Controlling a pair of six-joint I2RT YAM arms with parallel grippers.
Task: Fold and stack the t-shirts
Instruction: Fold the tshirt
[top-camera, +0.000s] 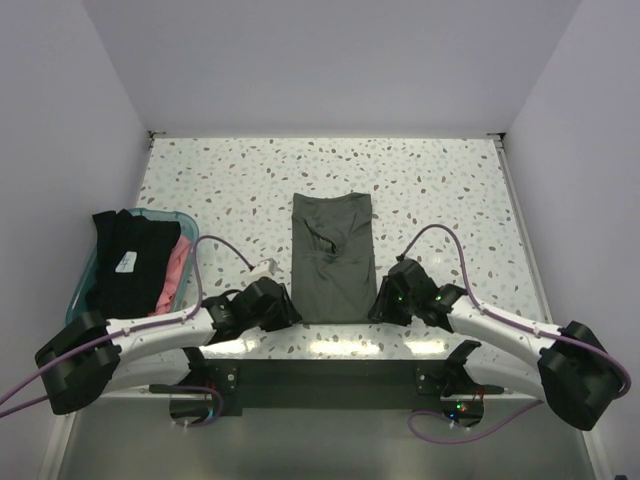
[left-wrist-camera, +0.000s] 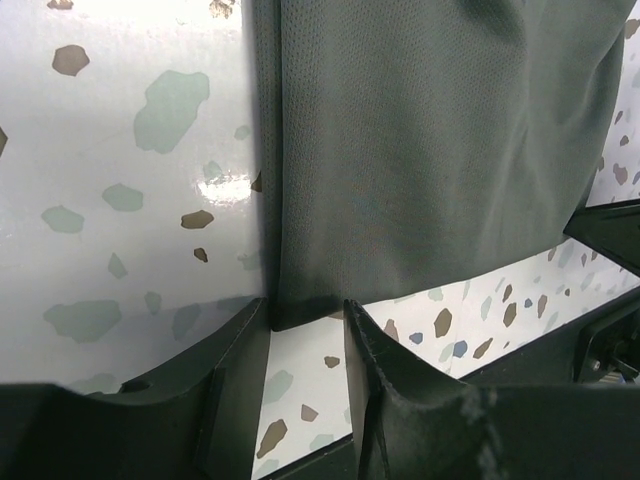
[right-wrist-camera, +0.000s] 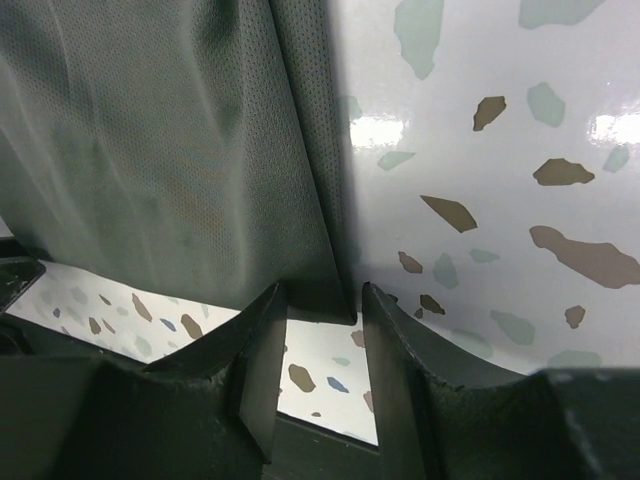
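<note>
Top view looks down; wrist views closely share olive t-shirt (left-wrist-camera: 420, 150)

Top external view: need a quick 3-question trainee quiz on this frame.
1. Multiple choice: what is in the teal tub? A) black t-shirt and pink t-shirt; B) a white towel; C) nothing.
2. True or false: the olive t-shirt lies on the table, outside the tub.
3. Fill in: the left hand and right hand sit, jaws apart, at the olive t-shirt's ___ corners (near/far).
Key: 1 A; 2 true; 3 near.
</note>
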